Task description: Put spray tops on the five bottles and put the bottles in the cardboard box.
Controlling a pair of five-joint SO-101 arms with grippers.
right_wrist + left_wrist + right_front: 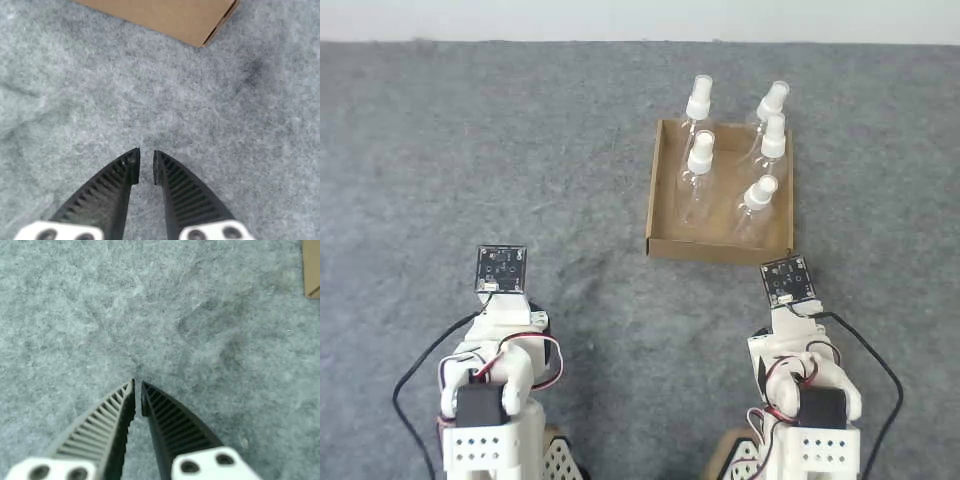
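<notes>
Five bottles (700, 160) wearing spray tops (699, 97) stand inside the cardboard box (717, 250), toward the table's (470, 140) far edge. The left gripper (138, 385) and right gripper (146, 155) hang near the front edge, claws narrow and empty.

Grey felt-covered table (470, 150), cardboard box (715, 247) flat on it just ahead of the right gripper (146, 152), well off from the left gripper (138, 383).
</notes>
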